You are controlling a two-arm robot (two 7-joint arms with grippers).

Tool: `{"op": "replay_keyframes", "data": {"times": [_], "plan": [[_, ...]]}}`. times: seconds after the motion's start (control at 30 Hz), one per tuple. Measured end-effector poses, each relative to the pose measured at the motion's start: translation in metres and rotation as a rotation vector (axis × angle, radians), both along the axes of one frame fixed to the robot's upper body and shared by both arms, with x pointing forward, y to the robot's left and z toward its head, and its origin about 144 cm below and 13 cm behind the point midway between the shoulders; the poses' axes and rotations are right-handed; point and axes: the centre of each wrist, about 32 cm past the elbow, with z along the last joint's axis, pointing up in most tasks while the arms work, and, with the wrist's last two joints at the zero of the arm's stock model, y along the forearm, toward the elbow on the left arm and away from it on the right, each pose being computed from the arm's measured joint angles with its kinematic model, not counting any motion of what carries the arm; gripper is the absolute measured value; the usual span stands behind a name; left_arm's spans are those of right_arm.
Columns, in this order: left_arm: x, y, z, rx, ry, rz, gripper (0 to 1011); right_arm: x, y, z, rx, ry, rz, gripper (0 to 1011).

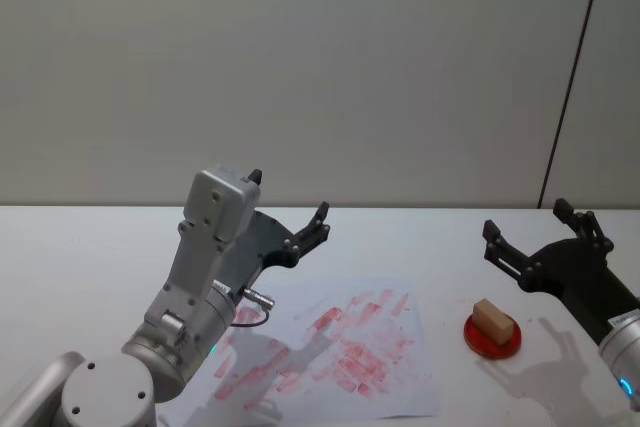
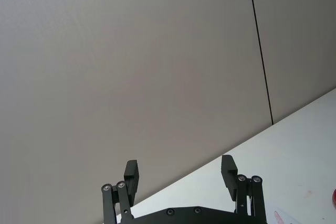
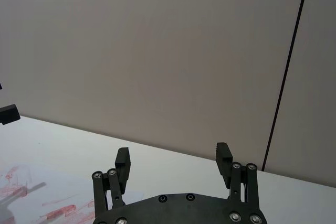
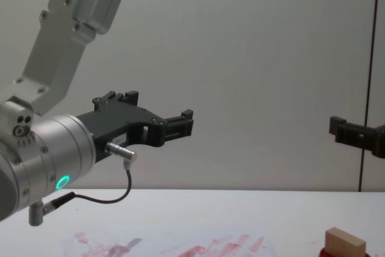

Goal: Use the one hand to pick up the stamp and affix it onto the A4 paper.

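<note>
At table right, stamp (image 1: 491,318) sits on red ink pad (image 1: 495,350), near the A4 paper (image 1: 400,392). Right gripper (image 1: 525,219) hovers above and beyond it, fingers spread, empty. Left gripper (image 1: 290,194) parked over the paper's far-left corner, likewise spread. Judgement: pitch wrist down, centre the jaws across the block's sides, descend straight, close squarely to avoid tipping it.

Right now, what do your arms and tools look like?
The left arm and right arm are rounded, silver-white. The left tool and right tool are black, two-fingered, with screwed linkages. A green ring light and a thin black cable sit on the left arm.
</note>
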Motion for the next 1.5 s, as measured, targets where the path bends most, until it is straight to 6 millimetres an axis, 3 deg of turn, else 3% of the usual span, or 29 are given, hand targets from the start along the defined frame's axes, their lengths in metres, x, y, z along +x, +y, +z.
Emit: {"op": "replay_keyframes", "data": {"times": [0.93,1.5], "plan": [[0.0,0.0,0.0,0.0,0.0,0.0,1002,0.001,-0.001,-0.001,-0.009,0.005,0.008,1001],[0.0,0.0,0.0,0.0,0.0,0.0,1002,0.007,-0.022,-0.012,-0.116,0.089,0.106,1001]]}}
